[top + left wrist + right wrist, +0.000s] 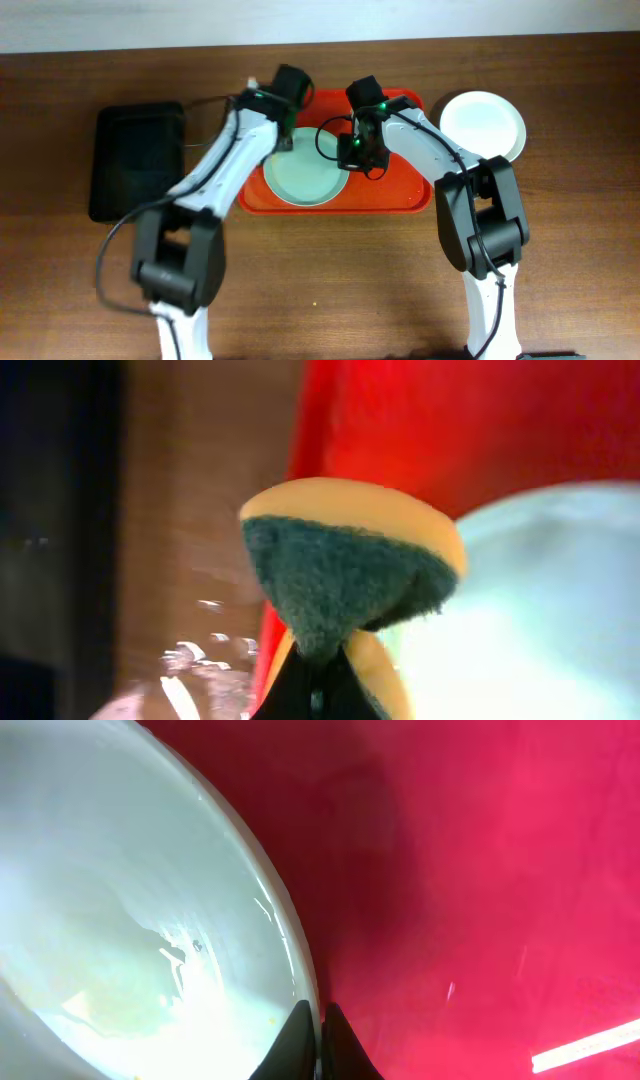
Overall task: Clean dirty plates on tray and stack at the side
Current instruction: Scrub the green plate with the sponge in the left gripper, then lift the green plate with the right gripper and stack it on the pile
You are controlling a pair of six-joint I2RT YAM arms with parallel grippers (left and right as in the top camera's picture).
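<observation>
A pale mint plate (308,172) lies on the red tray (400,195). My right gripper (352,155) is shut on this plate's right rim; the right wrist view shows the jaws (320,1020) pinching the rim of the plate (120,900), which has faint yellow specks, over the tray (480,870). My left gripper (287,143) is at the plate's upper left edge, shut on a yellow sponge with a green scouring face (350,575), beside the plate (540,590) and tray (450,430). A white plate (483,125) sits on the table right of the tray. A third plate is not visible.
A black rectangular tray (138,160) lies on the wooden table left of the red tray; it also shows in the left wrist view (50,510). Both arms cross over the red tray's upper half.
</observation>
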